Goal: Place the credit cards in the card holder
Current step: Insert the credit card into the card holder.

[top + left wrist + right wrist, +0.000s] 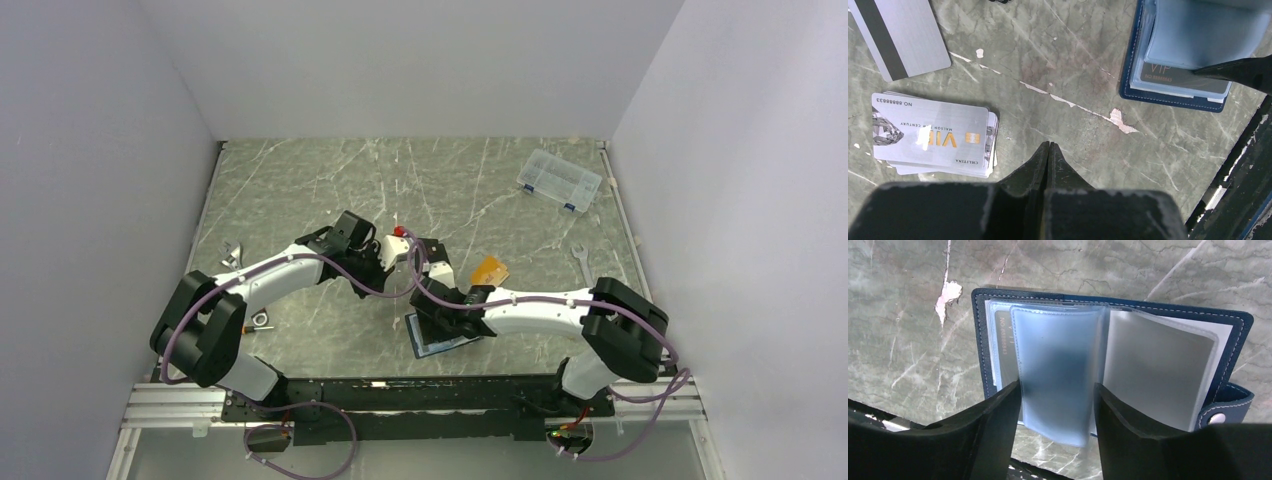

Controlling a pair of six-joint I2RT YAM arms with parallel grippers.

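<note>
Early days, by the look of it. Just one dark card [1168, 75] tucked into the card holder [1233, 325], spread open at upper right of the left wrist view. Left to load: a silver stack [930, 132] at left, a striped silver card [903, 35] at upper left, an orange card [489, 270] right of centre in the top view. Left gripper [1048, 150] clenched, empty. Right gripper [1057, 405] parted astride a clear sleeve [1058, 365]; pinching or not, cannot tell.

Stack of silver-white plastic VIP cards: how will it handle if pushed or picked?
The stack of silver-white plastic VIP cards is already fanned, so a push would probably slide the glossy cards apart. Each looks thin, stiff and light. Lying flat on the green marbled table, the top card offers little edge, so pinching it is likely awkward.
</note>
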